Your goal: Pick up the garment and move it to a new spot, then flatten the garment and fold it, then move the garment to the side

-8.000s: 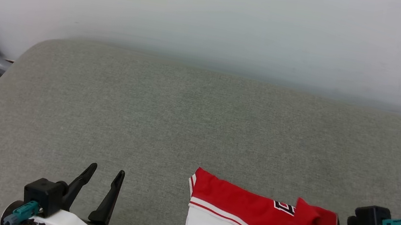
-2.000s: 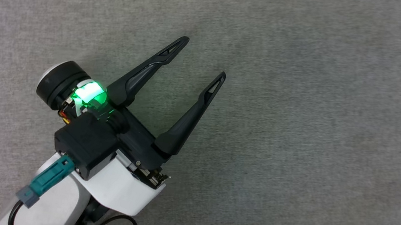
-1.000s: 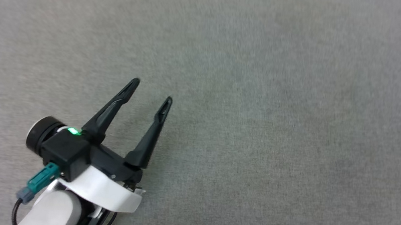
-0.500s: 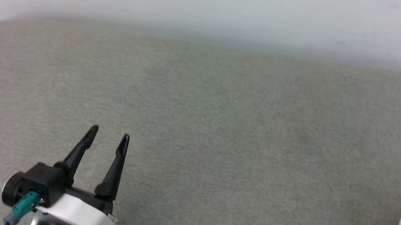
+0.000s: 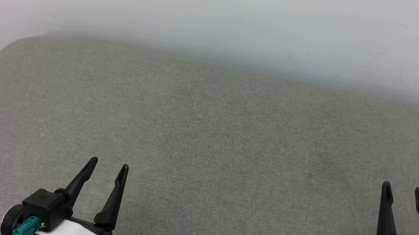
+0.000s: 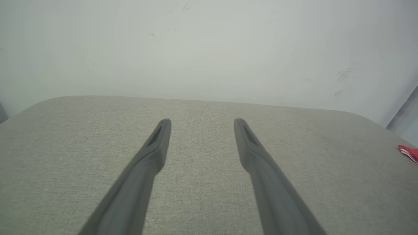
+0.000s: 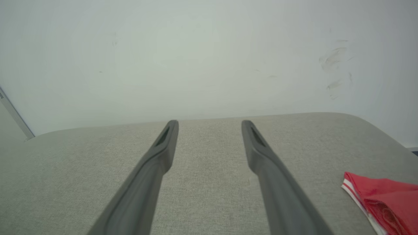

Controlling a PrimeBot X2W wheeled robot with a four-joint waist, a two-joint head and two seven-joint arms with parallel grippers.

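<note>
Hovering over the grey fabric surface [image 5: 206, 134], both claws are sitting empty: left claw [image 5: 109, 163] is holding its fingers spread, right claw [image 5: 402, 187] likewise (nothing between either pair). Garment [image 7: 385, 195], red with white striped trim showing, is lying on the surface just right of the right claw, not touching it, well apart from the left claw.
</note>
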